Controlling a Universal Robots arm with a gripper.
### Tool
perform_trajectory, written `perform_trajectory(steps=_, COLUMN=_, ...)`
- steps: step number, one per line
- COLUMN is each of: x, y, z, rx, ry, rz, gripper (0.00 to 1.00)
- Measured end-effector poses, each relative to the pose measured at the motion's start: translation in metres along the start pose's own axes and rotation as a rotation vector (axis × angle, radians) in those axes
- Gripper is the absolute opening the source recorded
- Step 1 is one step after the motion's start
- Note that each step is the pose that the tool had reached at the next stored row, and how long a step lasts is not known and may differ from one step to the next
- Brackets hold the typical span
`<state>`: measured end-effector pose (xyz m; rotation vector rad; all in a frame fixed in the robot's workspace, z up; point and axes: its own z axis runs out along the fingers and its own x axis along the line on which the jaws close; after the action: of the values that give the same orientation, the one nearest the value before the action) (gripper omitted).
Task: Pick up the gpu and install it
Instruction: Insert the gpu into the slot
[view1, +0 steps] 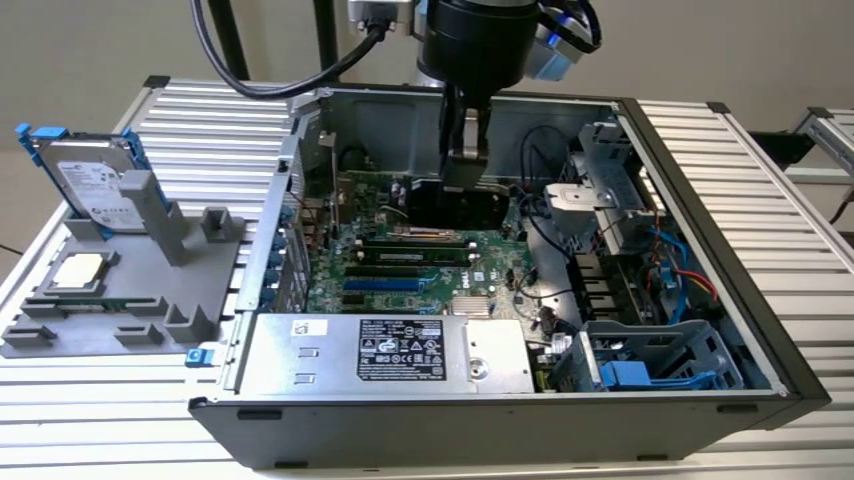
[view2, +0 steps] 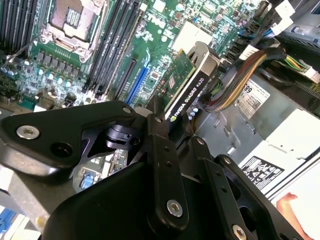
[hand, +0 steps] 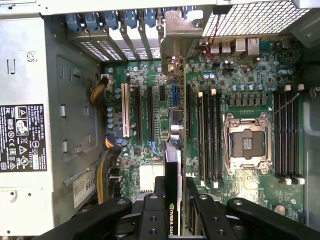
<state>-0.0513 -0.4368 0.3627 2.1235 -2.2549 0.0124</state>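
A robot arm's gripper (view1: 463, 172) reaches down into an open computer case (view1: 467, 435) lying on its side on a slatted metal table (view1: 747, 130). Its fingers are clamped on the top edge of the gpu (view1: 461, 208). The card hangs upright, black shroud facing the near side, over the far middle of the green motherboard (view1: 400, 270).

In the first wrist view the gpu (hand: 172, 165) is seen edge-on between the two black fingers (hand: 152, 202), running along the row of expansion slots. On one side of it are a bank of memory slots (hand: 210, 135) and the CPU socket (hand: 246, 142). The card's silver end bracket (hand: 175, 27) sits at the case's rear slot openings. Whether the card's edge is seated in a slot cannot be told.

In the second wrist view the gripper (view2: 176, 131) pinches the gpu (view2: 187, 82) from both faces, green board on one side and black shroud on the other.

The power supply (view1: 387, 350) fills the near part of the case. On the exterior view's left, outside the case, a gray fixture (view1: 174, 320) holds a hard drive (view1: 91, 185) with blue rails and a square CPU chip (view1: 80, 270), both well apart from the gripper.
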Motion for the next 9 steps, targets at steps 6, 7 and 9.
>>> perform_trajectory(steps=6, x=-0.0001, y=0.0000, z=0.0024, rx=0.0001, ry=0.0008, rz=0.000, gripper=0.00)
perform_trajectory(steps=7, x=-0.0001, y=0.0000, z=0.0028, rx=0.0001, ry=0.0011, rz=0.000, gripper=0.00)
perform_trajectory(steps=9, x=-0.0001, y=-0.0001, z=0.0038, rx=0.0001, ry=0.0013, rz=0.000, gripper=0.00)
